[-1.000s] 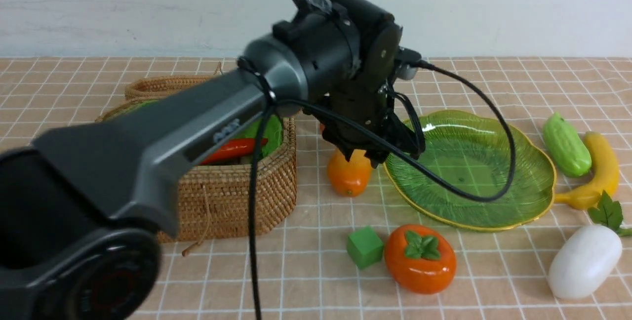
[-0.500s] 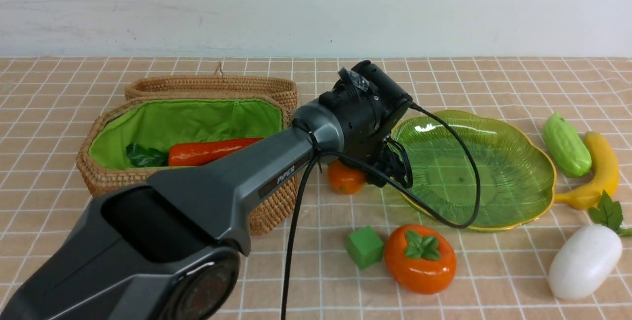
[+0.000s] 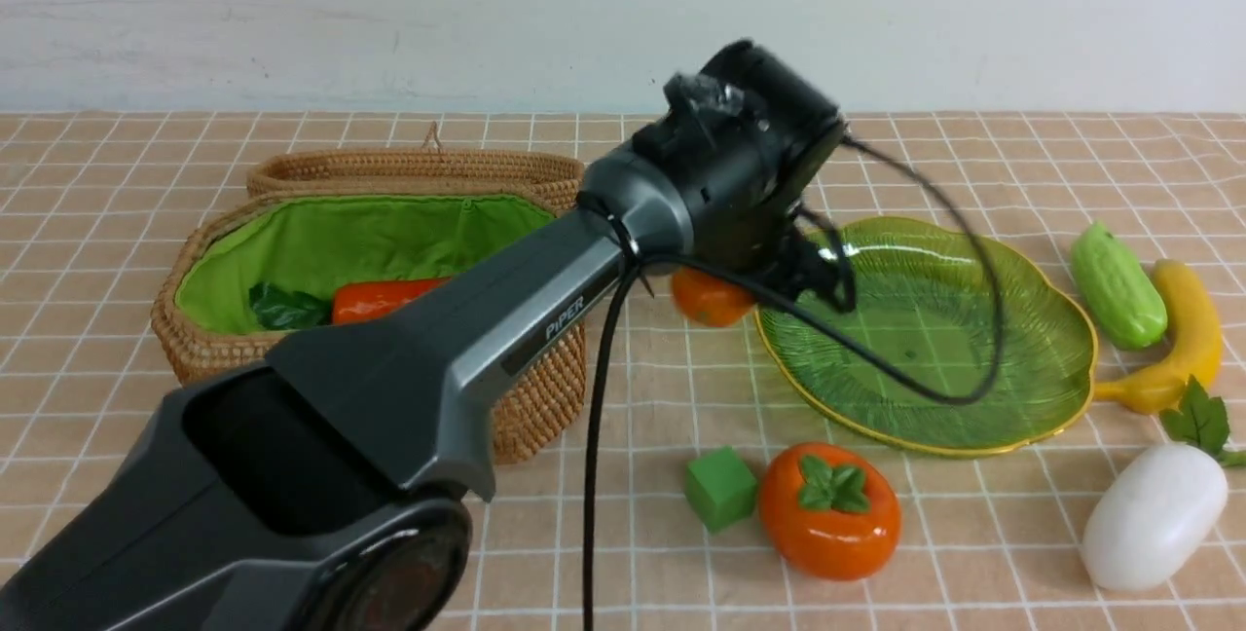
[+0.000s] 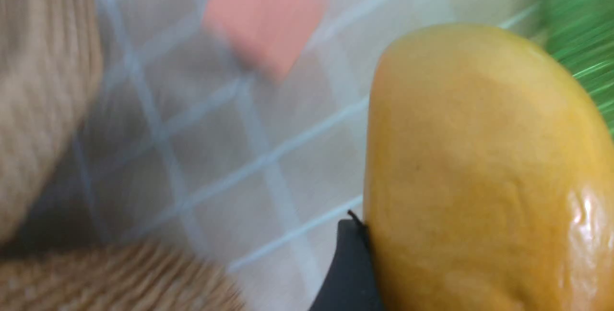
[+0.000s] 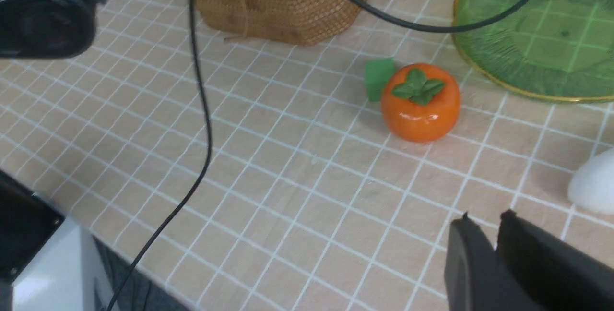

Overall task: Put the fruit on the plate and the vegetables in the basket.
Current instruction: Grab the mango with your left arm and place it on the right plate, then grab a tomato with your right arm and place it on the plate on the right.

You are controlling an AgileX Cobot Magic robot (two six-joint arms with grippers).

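My left gripper is shut on the orange-yellow mango, which hangs above the table between the basket and the green plate. In the left wrist view one black finger presses the mango. An orange carrot lies in the basket. The persimmon sits in front of the plate. Cucumber, banana and white radish lie to the right. My right gripper is shut and empty, high above the table.
A green cube sits beside the persimmon. A salmon-pink cube lies on the cloth next to the basket. The left arm's black cable hangs over the table's front. The basket's lid stands open behind it.
The left arm dropped onto the mango beside the plate, took hold of it and has now lifted it up off the table, slightly right. Right gripper unchanged.
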